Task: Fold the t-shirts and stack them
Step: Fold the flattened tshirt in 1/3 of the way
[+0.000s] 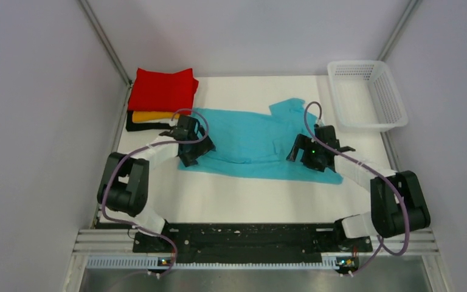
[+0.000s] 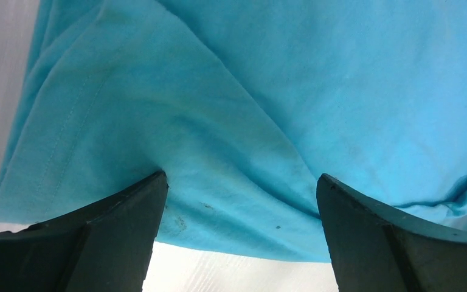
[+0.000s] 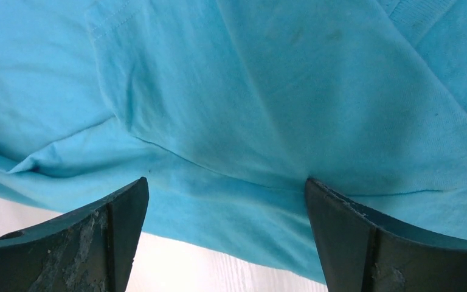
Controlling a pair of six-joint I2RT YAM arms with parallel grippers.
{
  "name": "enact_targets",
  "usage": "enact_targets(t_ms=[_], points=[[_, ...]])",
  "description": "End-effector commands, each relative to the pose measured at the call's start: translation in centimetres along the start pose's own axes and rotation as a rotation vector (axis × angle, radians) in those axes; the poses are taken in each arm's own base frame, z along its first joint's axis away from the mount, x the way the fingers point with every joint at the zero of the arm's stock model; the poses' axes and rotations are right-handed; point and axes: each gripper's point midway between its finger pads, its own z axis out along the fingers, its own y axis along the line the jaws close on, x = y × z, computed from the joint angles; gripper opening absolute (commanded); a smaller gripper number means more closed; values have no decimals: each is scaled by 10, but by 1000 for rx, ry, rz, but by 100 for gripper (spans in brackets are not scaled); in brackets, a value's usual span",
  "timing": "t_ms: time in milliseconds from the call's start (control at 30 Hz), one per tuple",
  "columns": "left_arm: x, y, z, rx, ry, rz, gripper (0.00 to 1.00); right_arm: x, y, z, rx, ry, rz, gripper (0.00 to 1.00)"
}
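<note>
A turquoise t-shirt [image 1: 249,137] lies spread across the middle of the white table, partly folded with wrinkles. My left gripper [image 1: 190,157] is open, its fingertips pressed down on the shirt's near left edge [image 2: 237,201]. My right gripper [image 1: 298,155] is open, its fingertips pressed on the shirt's near right part [image 3: 231,194]. Neither holds cloth between its jaws. A stack of folded shirts sits at the far left: red [image 1: 163,89] on top, orange [image 1: 152,115] below it, black [image 1: 143,127] at the bottom. A white shirt shows between the orange and the black.
A white plastic mesh basket [image 1: 368,94] stands at the far right corner. Grey walls close in the table on both sides. The black rail [image 1: 237,234] with the arm bases runs along the near edge.
</note>
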Motion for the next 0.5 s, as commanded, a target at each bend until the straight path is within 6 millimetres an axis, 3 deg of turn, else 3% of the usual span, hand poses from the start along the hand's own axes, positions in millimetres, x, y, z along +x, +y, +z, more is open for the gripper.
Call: enact_targets(t_ms=[0,200,300,467], points=[[38,43,4,-77,53,5,99,62,-30,-16,80,123,73,99],[99,88,-20,-121,105,-16,99,118,-41,-51,98,184,92,99],[115,106,-32,-142,101,-21,99,137,-41,-65,84,188,128,99],[141,105,-46,-80,145,-34,99,144,-29,-88,22,165,176,99]])
